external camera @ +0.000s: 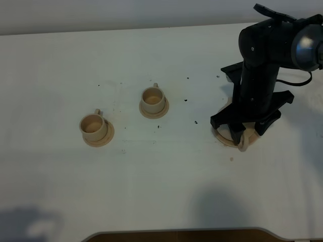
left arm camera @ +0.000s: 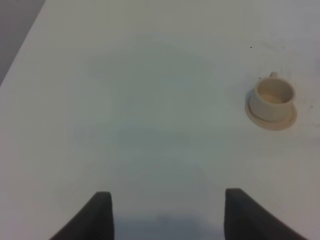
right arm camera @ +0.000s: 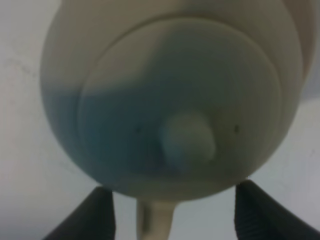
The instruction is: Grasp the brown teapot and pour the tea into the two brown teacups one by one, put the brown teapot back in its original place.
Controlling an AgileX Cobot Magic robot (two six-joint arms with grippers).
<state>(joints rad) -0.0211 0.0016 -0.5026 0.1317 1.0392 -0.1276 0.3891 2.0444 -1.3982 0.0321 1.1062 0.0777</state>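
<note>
The brown teapot fills the right wrist view from above, with its lid knob in the middle. Its loop handle lies between my right gripper's dark fingers, which stand wide apart and clear of the handle. In the exterior high view the right gripper hangs straight over the teapot and hides most of it; only the handle loop and the rim of the wide saucer under it show. The two brown teacups stand on small saucers left of centre. My left gripper is open and empty above bare table, with one teacup ahead of it.
The white table carries scattered dark specks between the cups and the teapot. A dark curved edge runs along the table's front. The left arm does not show in the exterior high view.
</note>
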